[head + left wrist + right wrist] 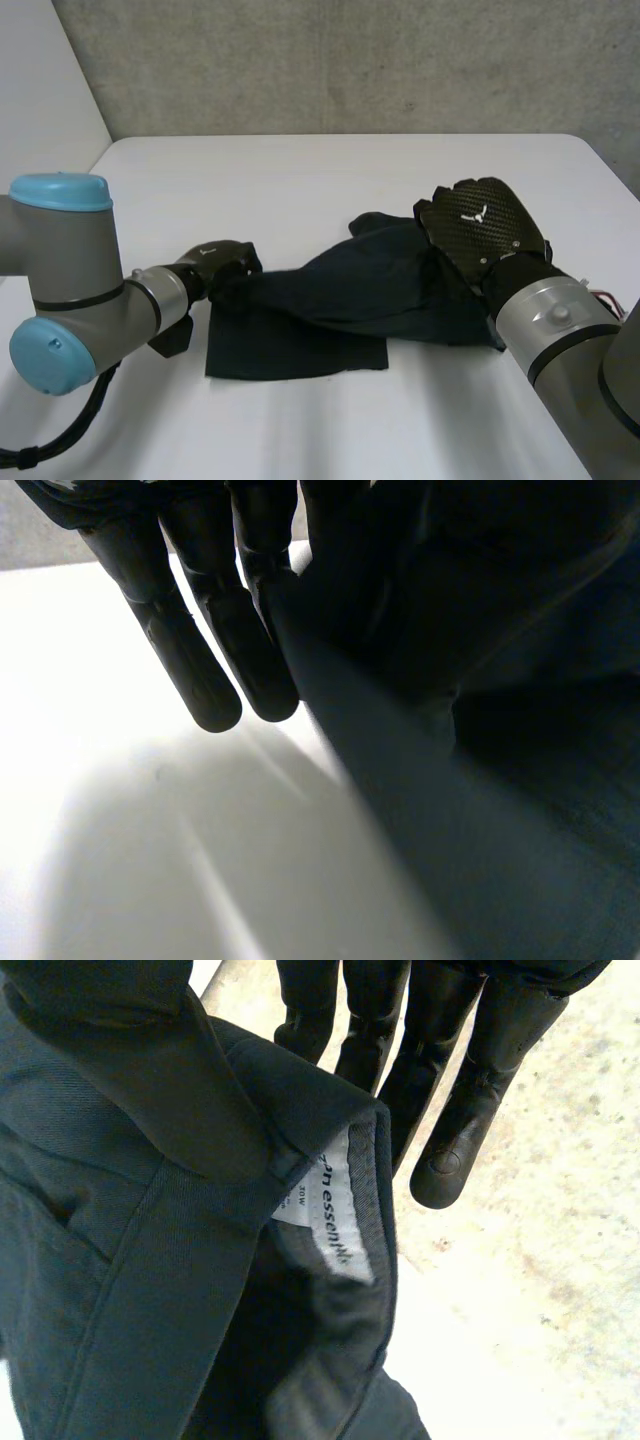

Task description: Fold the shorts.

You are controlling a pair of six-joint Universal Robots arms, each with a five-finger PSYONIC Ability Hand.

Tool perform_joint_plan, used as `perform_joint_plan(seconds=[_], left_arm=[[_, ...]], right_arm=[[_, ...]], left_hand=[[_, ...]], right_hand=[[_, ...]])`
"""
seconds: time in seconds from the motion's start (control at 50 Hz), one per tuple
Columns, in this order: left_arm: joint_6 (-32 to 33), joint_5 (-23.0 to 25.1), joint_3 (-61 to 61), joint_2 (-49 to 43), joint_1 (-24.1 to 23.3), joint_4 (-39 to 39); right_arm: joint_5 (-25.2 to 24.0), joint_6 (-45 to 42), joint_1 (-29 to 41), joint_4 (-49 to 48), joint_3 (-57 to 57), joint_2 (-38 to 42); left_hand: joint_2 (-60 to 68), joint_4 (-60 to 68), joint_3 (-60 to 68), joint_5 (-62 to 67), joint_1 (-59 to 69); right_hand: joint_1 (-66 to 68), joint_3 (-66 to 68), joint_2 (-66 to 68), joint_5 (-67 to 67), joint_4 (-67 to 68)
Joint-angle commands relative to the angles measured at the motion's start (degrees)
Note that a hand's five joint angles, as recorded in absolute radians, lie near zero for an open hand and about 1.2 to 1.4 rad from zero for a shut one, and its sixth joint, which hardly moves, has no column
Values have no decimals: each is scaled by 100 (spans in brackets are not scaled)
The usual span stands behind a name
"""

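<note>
The dark navy shorts [340,290] hang stretched between my two hands above the white table [300,180], and one leg lies flat on the table in front. My left hand [222,262] is low at the cloth's left edge, shut on it. In the left wrist view the shorts [480,680] run out from among the fingers of the left hand [190,660]. My right hand [480,225] is raised at the right end. In the right wrist view the right hand [450,1140] pinches the waistband of the shorts [150,1260] under its thumb, beside the white label [335,1215].
Bare white tabletop lies behind, in front of and left of the shorts. A grey concrete wall [350,60] rises behind the table's far edge. My left arm's elbow stands at the near left, my right forearm at the near right.
</note>
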Motion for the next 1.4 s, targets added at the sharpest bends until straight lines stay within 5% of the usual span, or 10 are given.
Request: perform_joint_plan(seconds=[0.02, 0.28, 0.62, 0.9, 1.16, 1.2, 1.26, 1.28, 1.3, 1.4], left_arm=[[88, -67, 238, 772, -428, 9], [149, -409, 1739, 3699, -781, -500], [211, -524, 2576, 4220, -746, -1178], [1046, -726, 2004, 1506, -737, -1073], [1582, -1465, 5544, -2133, -834, -475], [1591, -1456, 6019, -2406, -825, -370], [1600, -1491, 6749, -2793, -807, -167], [1600, -1483, 6864, -2855, -816, -158], [1626, -1482, 7013, -2943, -833, -150], [1740, -1509, 6962, -2917, -895, -158]], right_arm=[[17, -240, -7, 72, -336, -161], [0, -310, -429, 1136, -2270, -1136], [8, -258, -429, 1901, -3168, -1541], [-88, 111, -605, 1761, -2262, 101], [359, 208, -711, -514, -3913, 2976], [465, 199, -711, -944, -4142, 3195], [439, 130, -702, -1640, -4468, 3661], [439, -1, -711, -1606, -4625, 3906], [465, -107, -711, -1484, -4713, 4021], [413, -469, -711, -333, -4925, 4339]], left_hand=[[1363, 1348, 1392, 1409, 1509], [1363, 1348, 1392, 1409, 1509], [1363, 1348, 1392, 1409, 1509], [1363, 1348, 1392, 1409, 1509], [1363, 1348, 1392, 1409, 1509], [530, 515, 559, 576, 676], [-3901, -3916, -3872, -3855, -3755], [-5565, -5580, -5536, -5519, -5419], [-5432, -5446, -5403, -5386, -5286], [-5637, -5652, -5608, -5591, -5491]], right_hand=[[2472, 1245, 1302, 1420, 1202], [2472, 1245, 1302, 1420, 1202], [2472, 1245, 1302, 1420, 1202], [2472, 1245, 1302, 1420, 1202], [2472, 1245, 1302, 1420, 1202], [2472, 1245, 1302, 1420, 1202], [2472, 1245, 1302, 1420, 1202], [-819, -2046, -1989, -1872, -2089], [-3783, -5010, -4953, -4836, -5053], [-4528, -5755, -5698, -5580, -5798]])
